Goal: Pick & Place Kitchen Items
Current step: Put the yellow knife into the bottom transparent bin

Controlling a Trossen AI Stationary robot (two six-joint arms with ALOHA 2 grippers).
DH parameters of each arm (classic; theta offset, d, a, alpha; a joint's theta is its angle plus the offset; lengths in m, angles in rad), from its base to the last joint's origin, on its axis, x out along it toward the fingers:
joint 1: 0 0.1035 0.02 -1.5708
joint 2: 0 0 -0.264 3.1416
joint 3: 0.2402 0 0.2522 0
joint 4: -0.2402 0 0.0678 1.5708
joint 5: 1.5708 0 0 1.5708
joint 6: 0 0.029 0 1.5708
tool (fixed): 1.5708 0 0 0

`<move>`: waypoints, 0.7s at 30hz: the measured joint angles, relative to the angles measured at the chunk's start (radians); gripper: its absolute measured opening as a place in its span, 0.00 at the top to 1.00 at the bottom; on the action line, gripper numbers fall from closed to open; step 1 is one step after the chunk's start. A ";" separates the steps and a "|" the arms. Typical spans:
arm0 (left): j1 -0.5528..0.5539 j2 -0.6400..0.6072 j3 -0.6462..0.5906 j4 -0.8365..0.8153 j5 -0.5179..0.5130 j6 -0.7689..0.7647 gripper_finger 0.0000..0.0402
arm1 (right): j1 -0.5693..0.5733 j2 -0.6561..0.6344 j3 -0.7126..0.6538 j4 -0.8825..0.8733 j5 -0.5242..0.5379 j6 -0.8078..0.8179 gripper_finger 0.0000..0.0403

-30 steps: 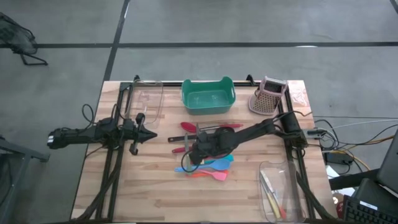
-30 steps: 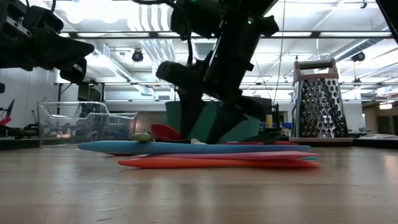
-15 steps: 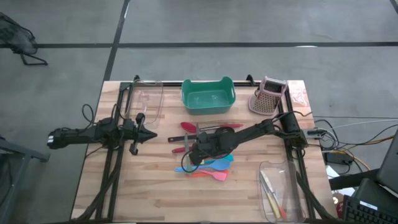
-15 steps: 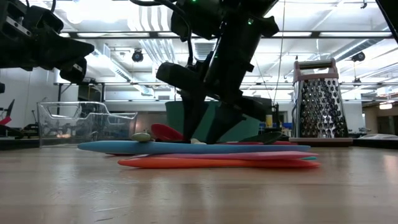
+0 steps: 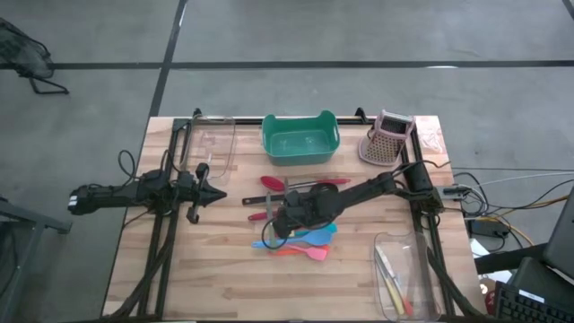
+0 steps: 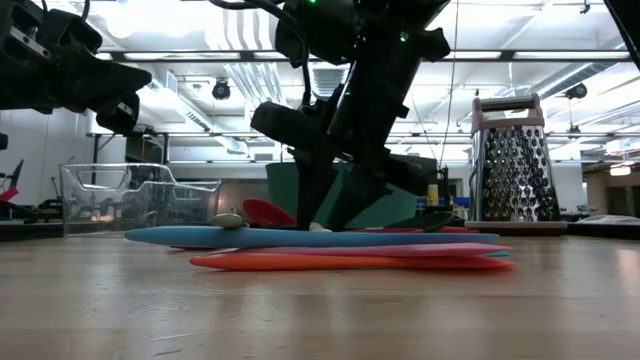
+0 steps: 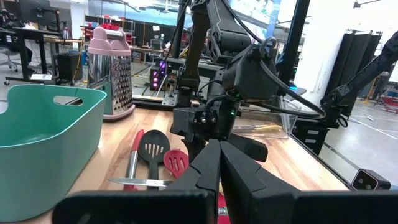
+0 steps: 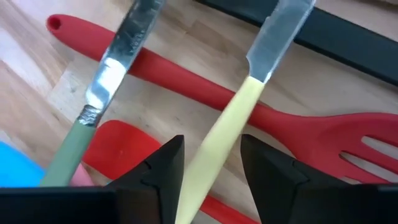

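Observation:
Kitchen utensils lie in a heap mid-table: red and black spoons and turners [image 5: 300, 187], then blue, pink and orange spatulas [image 5: 305, 240]. My right gripper [image 5: 280, 218] is down over the heap and open. In the right wrist view its fingers stand close on either side of the pale yellow handle [image 8: 214, 149] of a table knife, which lies across a red slotted turner [image 8: 249, 109]. A second knife with a green handle [image 8: 68, 149] lies beside it. My left gripper [image 5: 218, 196] hovers shut at the table's left, pointing toward the heap.
A teal tub [image 5: 300, 136] and a pinkish grater-like holder [image 5: 387, 136] stand at the far edge. One clear bin [image 5: 211, 144] sits far left. Another clear bin [image 5: 399, 274], near right, holds pale-handled pieces. Bare wood lies along the near edge.

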 joint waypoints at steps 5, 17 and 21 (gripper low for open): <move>0.000 0.000 0.000 0.000 0.000 0.000 0.96 | 0.002 0.000 0.000 0.000 0.003 -0.011 0.66; 0.000 0.000 0.000 0.000 0.000 0.000 0.96 | 0.002 -0.001 -0.002 0.001 0.004 -0.005 0.75; 0.000 0.000 0.000 0.000 0.000 0.000 0.96 | 0.002 -0.001 -0.004 0.004 0.002 -0.007 0.75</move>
